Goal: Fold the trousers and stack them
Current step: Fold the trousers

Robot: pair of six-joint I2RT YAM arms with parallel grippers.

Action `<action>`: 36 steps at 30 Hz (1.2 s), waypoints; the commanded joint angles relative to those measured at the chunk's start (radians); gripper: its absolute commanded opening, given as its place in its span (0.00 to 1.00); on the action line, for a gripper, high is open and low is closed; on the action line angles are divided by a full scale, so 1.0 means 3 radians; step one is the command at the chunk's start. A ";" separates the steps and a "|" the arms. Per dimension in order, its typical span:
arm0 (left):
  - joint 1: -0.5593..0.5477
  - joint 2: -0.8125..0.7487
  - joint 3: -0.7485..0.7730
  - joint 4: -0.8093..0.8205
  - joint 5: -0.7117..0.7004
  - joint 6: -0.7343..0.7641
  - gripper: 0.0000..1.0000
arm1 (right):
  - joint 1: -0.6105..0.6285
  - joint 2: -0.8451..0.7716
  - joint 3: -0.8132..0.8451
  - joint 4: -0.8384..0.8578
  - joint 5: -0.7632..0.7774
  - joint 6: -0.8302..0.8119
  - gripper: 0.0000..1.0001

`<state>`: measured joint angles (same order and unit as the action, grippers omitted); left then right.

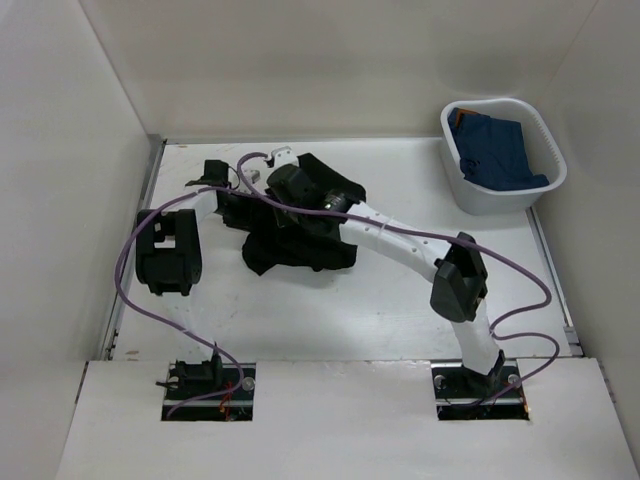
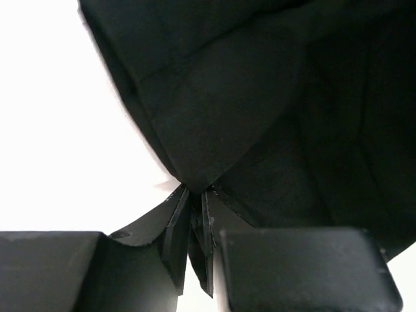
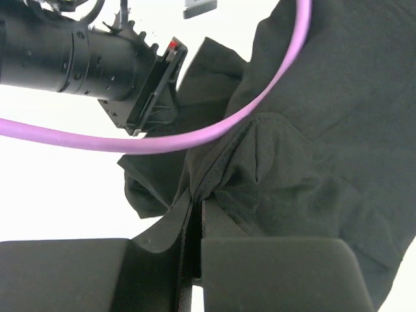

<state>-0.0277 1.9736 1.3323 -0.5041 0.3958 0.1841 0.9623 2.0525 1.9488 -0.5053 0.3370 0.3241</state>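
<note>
The black trousers (image 1: 300,235) lie bunched in a heap at the middle back of the table. My left gripper (image 1: 240,205) sits at the heap's left edge, shut on a fold of the trousers (image 2: 214,117), with fabric pinched between its jaws. My right gripper (image 1: 290,185) is raised well above the table, shut on a seamed edge of the trousers (image 3: 292,175). The left arm's wrist (image 3: 84,58) and a purple cable (image 3: 214,127) cross the right wrist view. Much of the garment is hidden under both arms.
A white basket (image 1: 552,150) at the back right holds a blue denim-like garment (image 1: 495,150). White walls enclose the table on three sides. Purple cables (image 1: 125,270) loop from both arms.
</note>
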 commanded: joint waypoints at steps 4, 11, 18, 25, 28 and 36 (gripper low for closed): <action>0.0380 0.0013 0.0135 0.0054 0.0510 -0.0372 0.20 | 0.0154 0.0051 -0.0226 0.1172 -0.0188 -0.0211 0.05; 0.0821 -0.0259 0.0268 0.0029 0.1074 -0.0741 0.30 | 0.0119 -0.0010 -0.0457 0.1341 -0.0228 -0.0063 0.05; 0.0739 -0.0095 0.0253 -0.0140 0.0736 -0.0578 0.29 | 0.0108 0.0357 -0.0192 0.1357 -0.0412 -0.0042 0.27; 0.0856 -0.0207 0.0437 -0.0119 0.0639 -0.0573 0.37 | 0.0190 0.0395 0.0009 0.1377 -0.1546 -0.0190 0.66; 0.0959 -0.0386 0.0605 -0.0165 0.0547 -0.0547 0.40 | 0.0262 -0.0121 -0.0424 0.1683 -0.1472 -0.0252 0.61; 0.0521 -0.1158 0.0632 -0.0304 0.0567 -0.0358 0.46 | -0.0198 -0.1421 -0.2235 0.1828 -0.0158 0.0661 0.11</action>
<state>0.2321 1.7573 1.4925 -0.5846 0.5232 0.0395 0.9958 1.6859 1.3739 -0.0067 0.1146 0.3737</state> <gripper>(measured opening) 0.458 0.127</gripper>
